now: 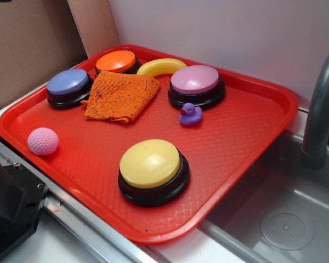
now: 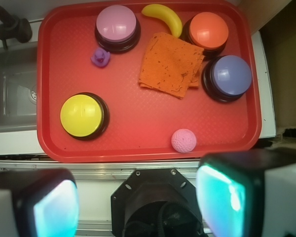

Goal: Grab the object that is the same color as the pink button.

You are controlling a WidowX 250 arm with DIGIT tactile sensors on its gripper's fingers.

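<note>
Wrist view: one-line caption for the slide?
Open fingers hover off the red tray, pink ball nearest, pink button at the far edge.

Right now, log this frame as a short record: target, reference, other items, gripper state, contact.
target: pink ball, near tray edge, lying free
reference: pink button, far corner
tray: red tray beside the sink
other items: purple duck, yellow button, orange cloth, banana, orange button, blue button
gripper: gripper open, above the tray's near edge
contact: none
</note>
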